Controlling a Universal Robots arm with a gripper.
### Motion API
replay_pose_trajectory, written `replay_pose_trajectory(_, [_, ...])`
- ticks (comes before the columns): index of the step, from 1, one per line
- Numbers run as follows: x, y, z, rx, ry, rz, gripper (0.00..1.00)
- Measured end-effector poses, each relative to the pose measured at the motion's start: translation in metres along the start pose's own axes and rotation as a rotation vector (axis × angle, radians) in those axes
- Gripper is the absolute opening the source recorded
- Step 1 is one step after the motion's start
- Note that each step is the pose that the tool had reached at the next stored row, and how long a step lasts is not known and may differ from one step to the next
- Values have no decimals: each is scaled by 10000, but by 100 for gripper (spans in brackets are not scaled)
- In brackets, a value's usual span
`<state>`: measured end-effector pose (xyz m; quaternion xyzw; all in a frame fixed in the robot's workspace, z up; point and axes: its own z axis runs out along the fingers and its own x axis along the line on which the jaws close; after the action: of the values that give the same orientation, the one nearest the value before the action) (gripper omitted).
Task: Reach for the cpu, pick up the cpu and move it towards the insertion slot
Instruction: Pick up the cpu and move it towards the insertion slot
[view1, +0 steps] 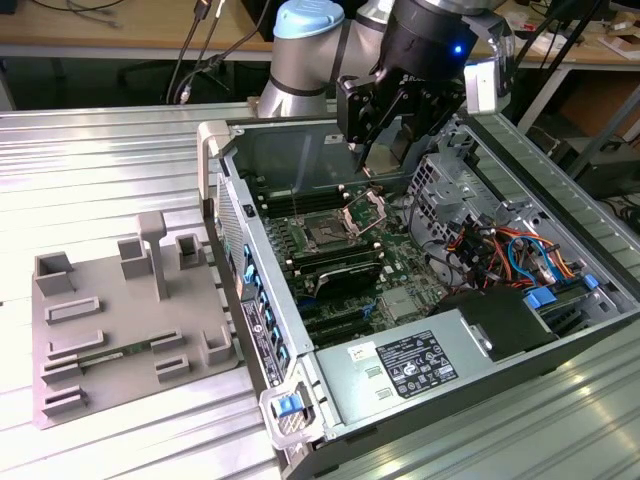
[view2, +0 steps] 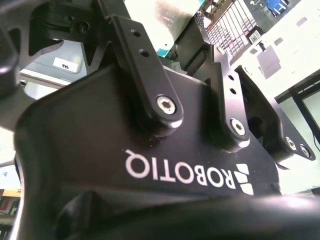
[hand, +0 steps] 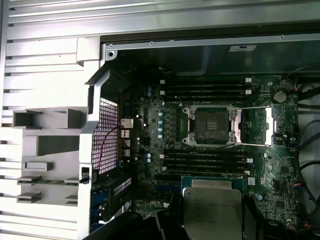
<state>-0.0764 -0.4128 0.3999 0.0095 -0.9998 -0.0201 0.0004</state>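
The cpu (hand: 212, 212), a flat square chip with a silvery top and green edge, sits between the dark fingers (hand: 167, 226) of my gripper (hand: 212, 222), which is shut on it. In the exterior view my gripper (view1: 385, 145) hangs over the open computer case, above and slightly behind the insertion slot (view1: 325, 236). The insertion slot (hand: 210, 125) is a dark square socket in a silver frame, and its hinged bracket (hand: 255, 127) is folded open beside it. Air separates the chip from the socket. The second wrist view looks along the black gripper body (view2: 150, 150).
A grey plastic tray (view1: 100, 330) with raised frames lies on the ribbed metal table at the exterior view's left. Long black memory slots (hand: 207, 89) flank the socket. A drive cage and coloured cables (view1: 500, 250) crowd the case's right side, with a power supply (view1: 400, 365) in front.
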Motion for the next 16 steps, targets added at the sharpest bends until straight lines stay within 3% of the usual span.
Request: replay_pose_trajectory(16, [-120, -2, 0, 0, 0, -1, 55])
